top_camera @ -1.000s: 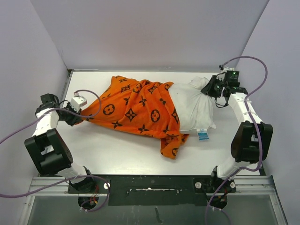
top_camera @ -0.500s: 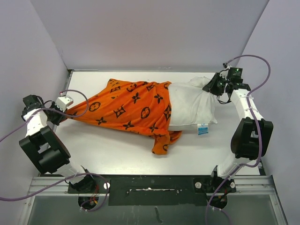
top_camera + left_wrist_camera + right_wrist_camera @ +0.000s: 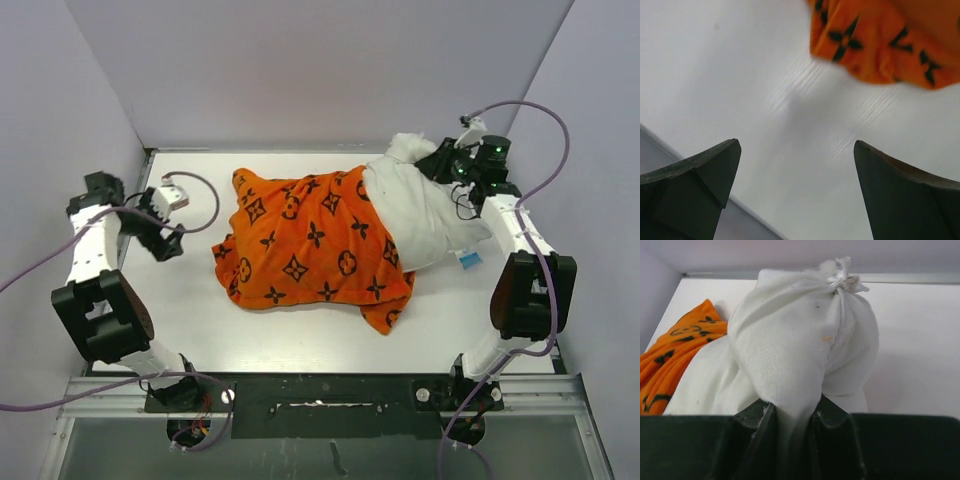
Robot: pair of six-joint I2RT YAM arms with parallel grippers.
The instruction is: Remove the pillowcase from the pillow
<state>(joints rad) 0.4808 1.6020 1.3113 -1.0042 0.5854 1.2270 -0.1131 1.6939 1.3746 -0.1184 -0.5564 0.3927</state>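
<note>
The orange pillowcase (image 3: pixel 310 250) with black motifs lies bunched mid-table and still covers the left part of the white pillow (image 3: pixel 420 205). My left gripper (image 3: pixel 167 240) is open and holds nothing; it hovers left of the pillowcase, apart from it. In the left wrist view the gripper (image 3: pixel 795 150) stands wide over bare table, with the pillowcase (image 3: pixel 885 40) ahead at the top right. My right gripper (image 3: pixel 440 165) is shut on the pillow's far right corner. In the right wrist view the gripper (image 3: pixel 790 415) pinches a fold of the pillow (image 3: pixel 790 340), and the pillowcase (image 3: pixel 680 355) shows at the left.
A small blue tag (image 3: pixel 467 259) hangs off the pillow's near right edge. Grey walls close the table (image 3: pixel 300 340) at the back and on both sides. Cables loop from both arms.
My left gripper opened and let go of the pillowcase, which slumped back to the right into a heap. My right gripper drew the pillow corner up and back.
</note>
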